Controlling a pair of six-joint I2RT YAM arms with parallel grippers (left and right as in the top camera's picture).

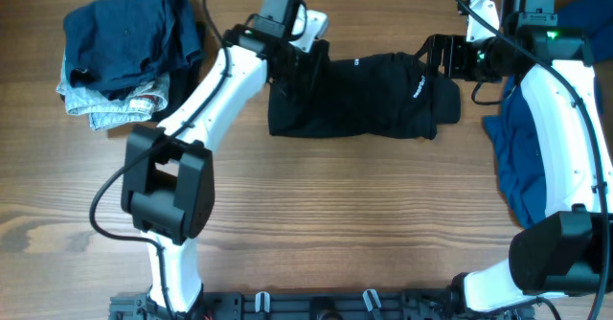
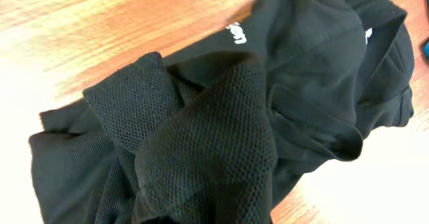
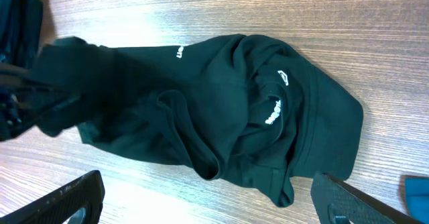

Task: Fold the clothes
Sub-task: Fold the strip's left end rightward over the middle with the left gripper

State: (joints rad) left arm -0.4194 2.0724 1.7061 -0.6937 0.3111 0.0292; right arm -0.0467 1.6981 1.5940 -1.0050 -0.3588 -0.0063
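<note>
Overhead: black shirt (image 1: pixel 369 95) bunched at far centre of table (image 1: pixel 335 215), left gripper (image 1: pixel 299 71) clamped on its left edge, right gripper (image 1: pixel 439 57) gaping at its right end. Right should pinch one layer, then draw flat.

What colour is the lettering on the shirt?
White on the black shirt; clearest in right wrist view.

place: robot lab | cue: two white arms (image 1: pixel 230 80) at wood table (image 1: pixel 364 215)

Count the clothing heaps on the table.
3. Black shirt at centre; navy-and-denim heap at the far left; blue garment at the right, partly hidden by the right arm. Heaps may hide more.
</note>
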